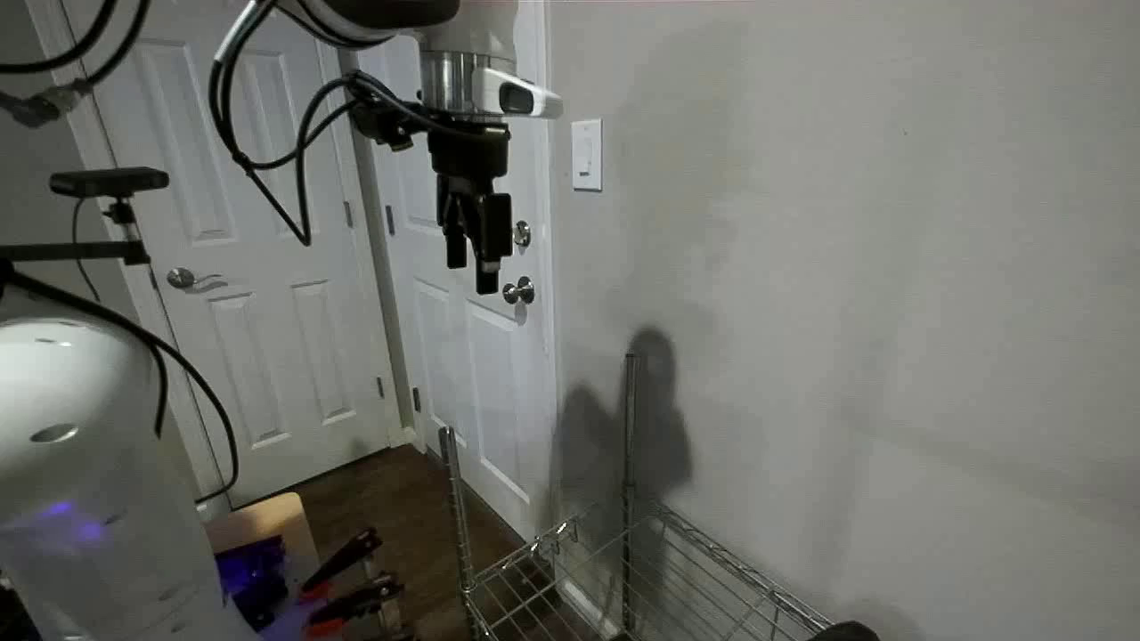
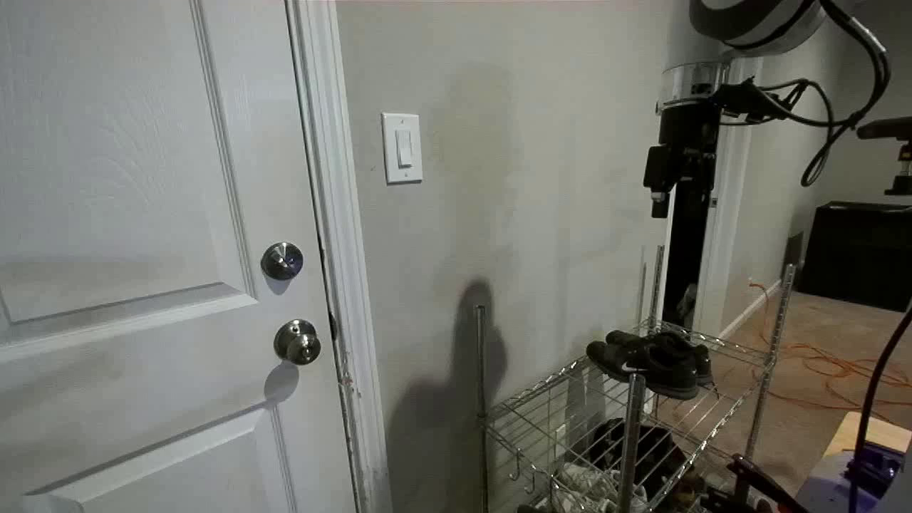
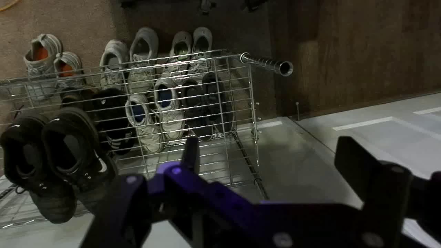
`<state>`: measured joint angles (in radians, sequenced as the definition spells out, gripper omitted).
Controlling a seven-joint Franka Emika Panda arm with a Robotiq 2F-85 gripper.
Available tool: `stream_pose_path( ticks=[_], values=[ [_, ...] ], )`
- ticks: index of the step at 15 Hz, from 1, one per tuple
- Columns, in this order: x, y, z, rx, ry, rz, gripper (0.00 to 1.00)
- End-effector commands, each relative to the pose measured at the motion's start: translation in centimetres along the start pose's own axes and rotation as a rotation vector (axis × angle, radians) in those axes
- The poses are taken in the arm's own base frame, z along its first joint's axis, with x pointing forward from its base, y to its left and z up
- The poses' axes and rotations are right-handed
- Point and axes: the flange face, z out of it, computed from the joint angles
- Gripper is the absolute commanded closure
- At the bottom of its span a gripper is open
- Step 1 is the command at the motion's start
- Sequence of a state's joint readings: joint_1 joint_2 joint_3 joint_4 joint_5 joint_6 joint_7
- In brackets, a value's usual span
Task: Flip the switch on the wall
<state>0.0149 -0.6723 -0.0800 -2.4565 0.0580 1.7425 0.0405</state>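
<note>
Switch (image 2: 403,148) sits on the wall (image 1: 846,267), gripper (image 3: 268,154) spread wide, and the wire rack (image 2: 630,442) holds black shoes (image 2: 659,367).

Smooth white robot arm with dark trim (image 1: 481,31), cut off by top edge in both exterior views. Round silver metal wrist collar (image 1: 450,82) directly below. Black jointed two-fingered gripper (image 1: 472,265) pointing down. In wrist view, flat dark fingertips (image 3: 358,168) spread well apart; violet light on black linkage (image 3: 206,187).

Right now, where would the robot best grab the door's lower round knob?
Probably the rim of the lower knob, from the front, a finger each side: it is round and juts from the door. The gripper points down, so it may need tilting.
</note>
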Motion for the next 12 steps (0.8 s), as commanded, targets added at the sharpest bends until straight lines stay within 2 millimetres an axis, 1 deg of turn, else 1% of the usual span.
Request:
stream_pose_path(
  ticks=[1,6,7,9,12],
  values=[
    [0.0,0.0,-0.1,0.000,-0.001,0.000,0.00],
    [0.0,0.0,-0.1,0.000,-0.001,0.000,0.00],
    [0.4,-0.5,-0.2,0.001,0.025,-0.009,0.00],
    [1.3,-2.6,-0.1,0.029,0.059,-0.043,0.00],
    [3.1,-7.5,0.6,0.086,0.123,-0.105,0.00]
  ],
)
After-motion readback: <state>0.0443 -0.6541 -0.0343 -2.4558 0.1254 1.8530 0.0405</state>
